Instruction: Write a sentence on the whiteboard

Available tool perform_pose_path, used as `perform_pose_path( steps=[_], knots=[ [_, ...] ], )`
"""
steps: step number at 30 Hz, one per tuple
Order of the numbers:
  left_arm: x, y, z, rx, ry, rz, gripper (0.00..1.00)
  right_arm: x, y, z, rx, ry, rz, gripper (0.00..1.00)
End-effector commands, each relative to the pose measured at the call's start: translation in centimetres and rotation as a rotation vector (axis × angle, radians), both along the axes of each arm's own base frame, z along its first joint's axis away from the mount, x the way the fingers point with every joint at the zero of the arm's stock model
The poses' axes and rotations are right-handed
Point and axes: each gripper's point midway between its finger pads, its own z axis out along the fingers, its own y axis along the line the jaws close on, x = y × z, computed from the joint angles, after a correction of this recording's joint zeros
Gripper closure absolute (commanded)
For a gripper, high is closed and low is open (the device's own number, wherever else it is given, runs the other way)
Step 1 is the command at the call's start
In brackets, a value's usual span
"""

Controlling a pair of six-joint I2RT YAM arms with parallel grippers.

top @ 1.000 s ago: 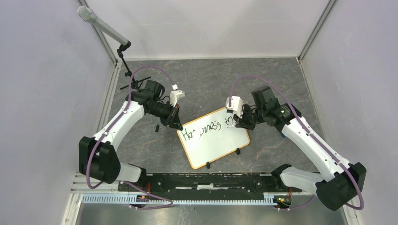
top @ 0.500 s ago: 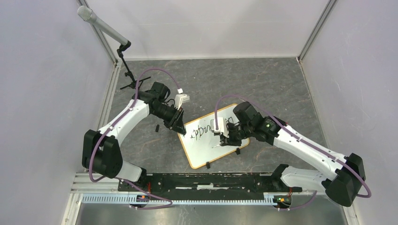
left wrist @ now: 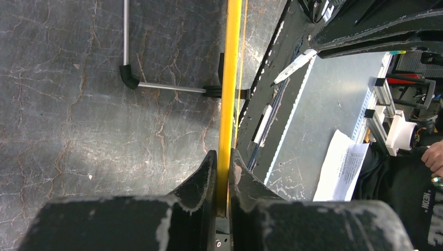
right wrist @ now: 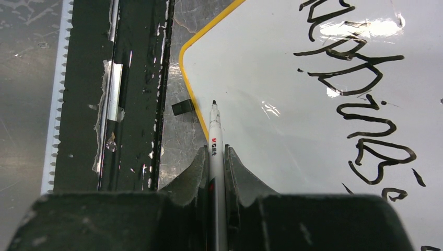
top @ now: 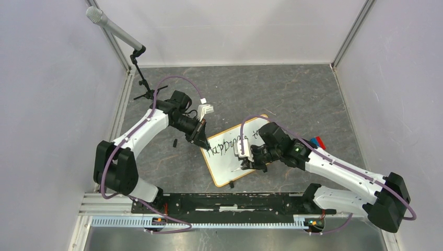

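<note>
On the grey table [top: 292,99], mid-frame, the left gripper [left wrist: 223,159] pinches the whiteboard [top: 225,168] edge; the right gripper [right wrist: 216,152] squeezes a pen [right wrist: 214,123]

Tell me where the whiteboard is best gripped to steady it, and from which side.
Pinch the whiteboard by its thin frame at the far-left edge, coming in from the left. The rim is slim enough to slip between the fingers, as the left gripper shows, shut on it, and that side leaves the face free for the marker.
</note>
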Motion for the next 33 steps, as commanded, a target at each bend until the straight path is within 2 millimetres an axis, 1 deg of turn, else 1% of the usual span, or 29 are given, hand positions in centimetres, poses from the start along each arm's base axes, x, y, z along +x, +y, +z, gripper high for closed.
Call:
perform_pose_path(
  steps=[1,6,8,12,14,19,21,25,33],
  knots=[
    [0.6,0.6,-1.5,0.086,-0.004,0.016,0.98,-0.4,0.8,0.8,0.049,-0.029,0.032,1.0],
    [0.6,0.6,-1.9,0.095,0.001,0.016,0.98,-0.7,1.2,0.5,0.046,-0.031,0.032,1.0],
    [0.6,0.7,-1.9,0.098,0.0,0.017,0.98,-0.5,1.7,0.7,0.05,-0.042,0.025,1.0],
    [0.6,0.8,-1.9,0.106,-0.006,0.02,0.98,-1.3,2.8,1.3,0.061,-0.044,0.063,1.0],
    [0.7,0.8,-2.0,0.106,-0.008,0.025,0.98,-1.3,3.3,1.4,0.057,-0.056,0.061,1.0],
    [0.6,0.9,-2.2,0.11,-0.006,0.026,0.98,0.3,4.4,1.8,0.065,-0.118,-0.024,1.0],
    [0.6,0.9,-2.2,0.109,-0.008,0.026,0.98,0.7,5.0,2.1,0.078,-0.128,-0.041,1.0],
    [0.6,0.9,-2.4,0.113,-0.004,0.025,0.98,0.8,5.7,2.5,0.081,-0.166,-0.043,1.0],
    [0.7,0.9,-2.5,0.117,-0.003,0.024,0.98,0.5,6.1,2.4,0.064,-0.24,-0.048,1.0]
  ],
)
